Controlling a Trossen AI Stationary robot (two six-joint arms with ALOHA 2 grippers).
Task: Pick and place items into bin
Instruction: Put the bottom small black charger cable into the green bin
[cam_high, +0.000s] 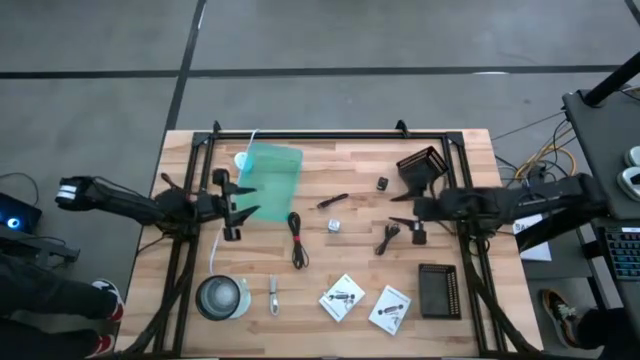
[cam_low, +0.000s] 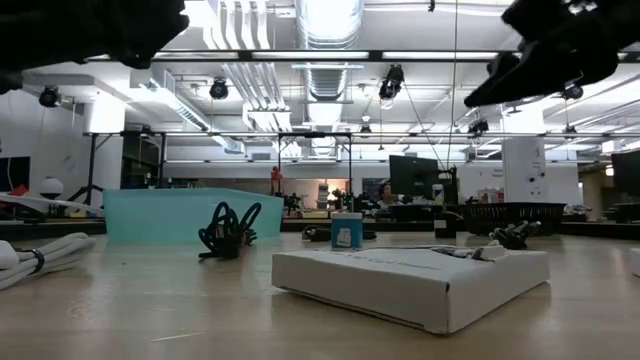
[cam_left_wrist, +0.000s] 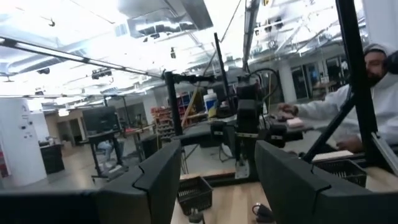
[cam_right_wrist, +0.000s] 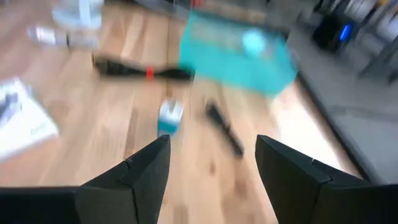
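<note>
The teal bin (cam_high: 270, 178) stands at the table's far left. On the wood lie a bundled black cable (cam_high: 296, 238), a thin black stick (cam_high: 333, 201), a small black connector (cam_high: 383, 184), a silvery cube (cam_high: 334, 226), black connectors (cam_high: 388, 238), a bundled white cable and two white packets (cam_high: 343, 297) (cam_high: 390, 308). My left gripper (cam_high: 245, 203) hovers open beside the bin's near edge, pointing level toward the right arm. My right gripper (cam_right_wrist: 212, 146) is open above the table right of the cube (cam_right_wrist: 170, 116) and stick (cam_right_wrist: 224, 129).
A round silvery bowl (cam_high: 221, 297) sits near the left front corner, and a white cord (cam_high: 225, 232) runs past the bin. Two black mesh baskets stand on the right. A person sits beyond the table (cam_left_wrist: 373, 93).
</note>
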